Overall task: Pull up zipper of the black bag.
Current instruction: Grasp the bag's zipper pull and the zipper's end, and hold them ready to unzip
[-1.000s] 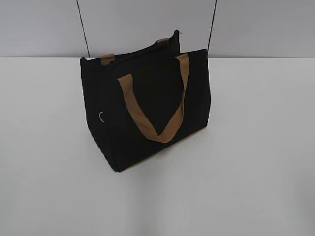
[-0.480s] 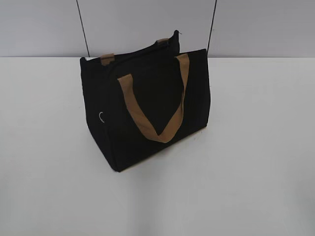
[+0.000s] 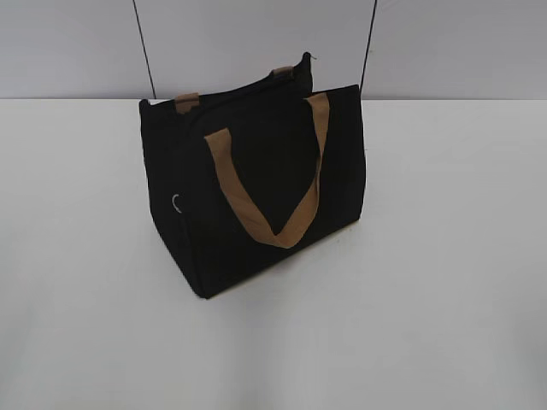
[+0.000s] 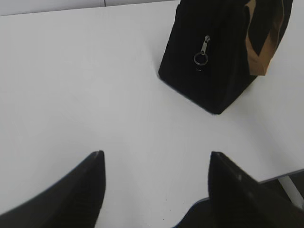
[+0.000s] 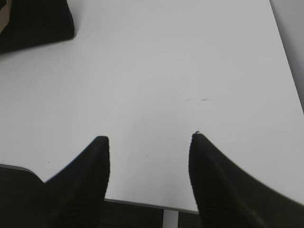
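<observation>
The black bag [image 3: 256, 188] stands upright on the white table [image 3: 427, 299], with tan strap handles [image 3: 265, 218]. The zipper, a small silver ring pull [image 3: 175, 204], hangs on the bag's left end face. In the left wrist view the bag [image 4: 218, 52] is at the upper right and the zipper ring [image 4: 201, 58] hangs on its near end. My left gripper [image 4: 156, 156] is open and empty, well short of the bag. My right gripper [image 5: 149, 137] is open and empty over bare table; a corner of the bag [image 5: 38, 23] shows at the upper left. Neither gripper shows in the exterior view.
A grey wall with two dark vertical cables [image 3: 144, 47] stands behind the table. The table's near edge [image 5: 142, 204] shows under the right gripper, and a table corner [image 4: 285, 173] at the lower right of the left wrist view.
</observation>
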Controlling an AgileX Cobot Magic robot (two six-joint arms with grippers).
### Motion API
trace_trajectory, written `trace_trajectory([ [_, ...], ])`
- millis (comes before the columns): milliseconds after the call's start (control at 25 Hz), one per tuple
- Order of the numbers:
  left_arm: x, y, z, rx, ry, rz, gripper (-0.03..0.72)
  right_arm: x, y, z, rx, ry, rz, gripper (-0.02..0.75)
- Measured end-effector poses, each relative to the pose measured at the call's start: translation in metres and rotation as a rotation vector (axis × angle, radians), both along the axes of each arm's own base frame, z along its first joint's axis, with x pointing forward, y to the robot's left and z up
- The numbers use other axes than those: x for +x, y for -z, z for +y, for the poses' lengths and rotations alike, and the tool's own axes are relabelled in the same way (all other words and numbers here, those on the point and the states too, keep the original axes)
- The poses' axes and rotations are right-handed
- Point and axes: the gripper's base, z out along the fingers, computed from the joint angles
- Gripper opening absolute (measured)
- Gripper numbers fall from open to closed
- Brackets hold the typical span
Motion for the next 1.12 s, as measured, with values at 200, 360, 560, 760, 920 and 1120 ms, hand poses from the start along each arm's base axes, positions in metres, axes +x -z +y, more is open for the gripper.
trace_trajectory([
  [200, 0.018, -0.020, -0.004, 0.025, 0.009, 0.078, 0.512, 0.000, 0.000, 0.000, 0.000, 0.000, 0.000, 0.411],
  [360, 0.046, -0.031, -0.012, -0.002, 0.008, 0.068, 0.508, 0.000, 0.000, 0.000, 0.000, 0.000, 0.000, 0.411],
  [560, 0.084, -0.042, -0.018, -0.020, -0.013, -0.147, 0.505, 0.000, 0.000, 0.000, 0.000, 0.000, 0.000, 0.411],
  [760, 0.122, -0.019, -0.022, -0.081, -0.088, -0.339, 0.500, 0.000, 0.000, 0.000, 0.000, 0.000, 0.000, 0.411],
  [920, 0.143, 0.024, -0.020, -0.149, -0.183, -0.341, 0.473, 0.000, 0.000, 0.000, 0.000, 0.000, 0.000, 0.411],
  [1120, 0.161, 0.061, -0.019, -0.189, -0.258, -0.295, 0.457, 0.000, 0.000, 0.000, 0.000, 0.000, 0.000, 0.411],
])
